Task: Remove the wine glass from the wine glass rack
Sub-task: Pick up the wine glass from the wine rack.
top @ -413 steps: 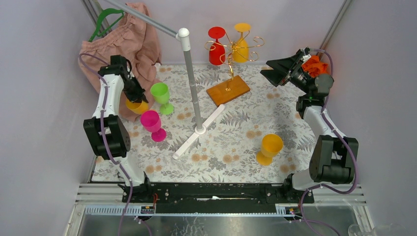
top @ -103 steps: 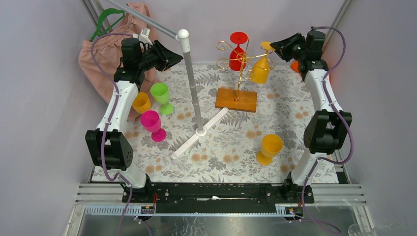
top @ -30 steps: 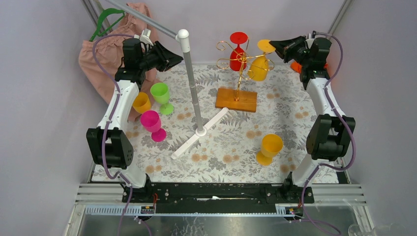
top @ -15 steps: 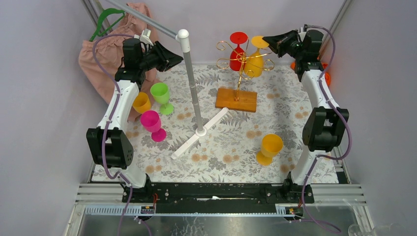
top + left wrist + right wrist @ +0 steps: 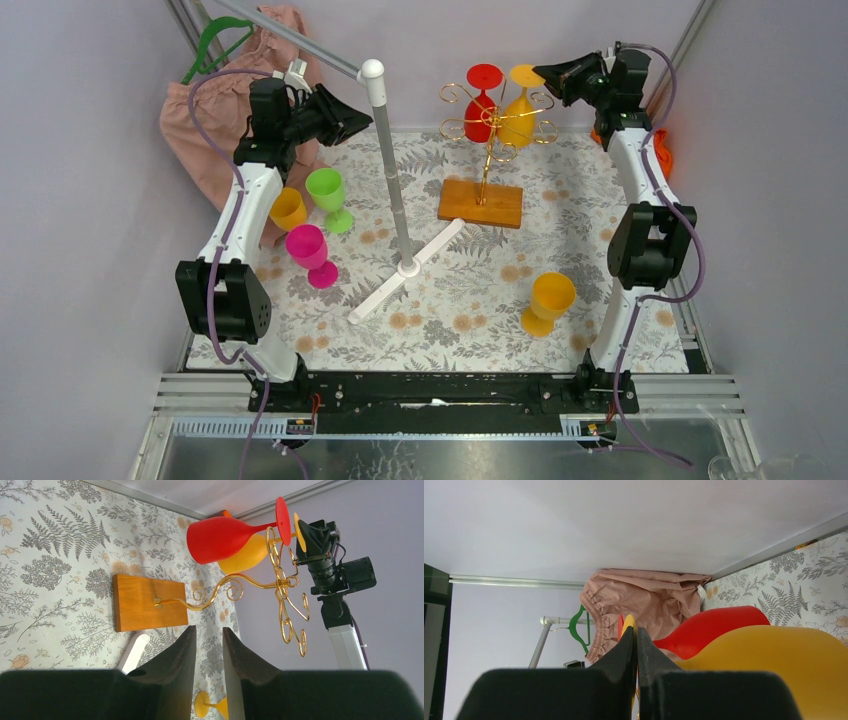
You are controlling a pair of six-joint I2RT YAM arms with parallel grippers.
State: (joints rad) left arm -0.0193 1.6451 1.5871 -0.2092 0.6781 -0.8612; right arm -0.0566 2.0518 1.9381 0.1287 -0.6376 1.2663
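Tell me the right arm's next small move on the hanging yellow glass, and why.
The right gripper is shut on the foot of the yellow plastic wine glass, whose stem hangs in the gold wire rack; so probably draw it outward along the scroll arm.

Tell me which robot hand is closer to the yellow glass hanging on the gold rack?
The right. The right gripper pinches the yellow glass by its foot at the top of the rack. The left gripper hangs open far to the left, past the white pole.
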